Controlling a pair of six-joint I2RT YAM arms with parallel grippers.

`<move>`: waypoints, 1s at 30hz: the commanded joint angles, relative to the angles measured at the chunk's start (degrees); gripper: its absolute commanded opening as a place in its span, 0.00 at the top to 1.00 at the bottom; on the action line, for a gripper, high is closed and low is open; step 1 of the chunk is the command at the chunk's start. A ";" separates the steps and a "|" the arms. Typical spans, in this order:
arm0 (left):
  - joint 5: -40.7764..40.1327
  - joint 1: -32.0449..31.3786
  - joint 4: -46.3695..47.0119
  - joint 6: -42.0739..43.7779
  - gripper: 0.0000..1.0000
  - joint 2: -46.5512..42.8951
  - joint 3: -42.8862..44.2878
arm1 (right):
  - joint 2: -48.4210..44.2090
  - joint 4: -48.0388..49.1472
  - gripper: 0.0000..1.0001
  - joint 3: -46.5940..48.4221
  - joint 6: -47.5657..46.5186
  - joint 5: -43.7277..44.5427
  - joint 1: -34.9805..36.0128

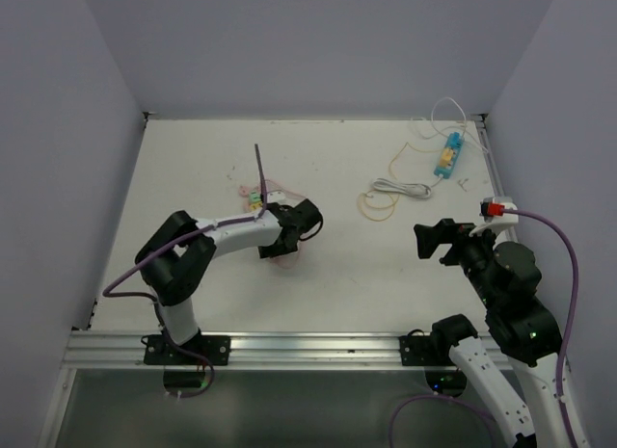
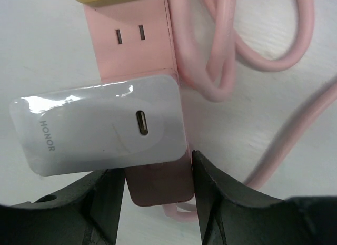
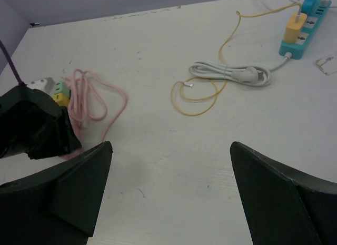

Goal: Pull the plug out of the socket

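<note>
A white HONOR plug (image 2: 100,129) sits in a pink socket strip (image 2: 131,50) lying flat on the table. In the left wrist view my left gripper (image 2: 158,189) is shut on the strip's near end, one dark finger (image 2: 216,197) against each side, just below the plug. The strip's pink cable (image 2: 210,55) loops to the right. From above, the left gripper (image 1: 287,234) points down over the strip at table centre-left. My right gripper (image 3: 171,150) hangs open over bare table, well right of the strip, with nothing between its fingers; the top view shows this right gripper (image 1: 431,238) too.
A blue power strip (image 1: 446,155) with a yellow plug lies at the back right. A coiled white cable (image 1: 400,188) and a thin yellow wire (image 1: 378,205) lie beside it. Green and yellow adapters (image 3: 62,92) sit on the pink strip. Walls close three sides.
</note>
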 commanded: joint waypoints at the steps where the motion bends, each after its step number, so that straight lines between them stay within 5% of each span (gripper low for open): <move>1: 4.13 -7.40 1.34 7.04 0.61 3.22 5.50 | -0.40 -0.01 0.01 1.67 -1.04 -0.24 0.15; 10: 4.92 -15.93 6.87 17.33 0.38 1.48 4.46 | -0.05 -1.42 0.01 2.37 -1.30 -0.50 0.15; 16: 5.79 -16.02 10.21 19.70 0.00 -6.69 2.00 | 0.65 -0.98 0.01 2.11 -0.34 -2.17 0.15; 30: 1.84 -15.15 6.09 14.87 0.00 -23.13 1.47 | 13.82 2.61 0.01 -2.35 3.43 -19.39 0.15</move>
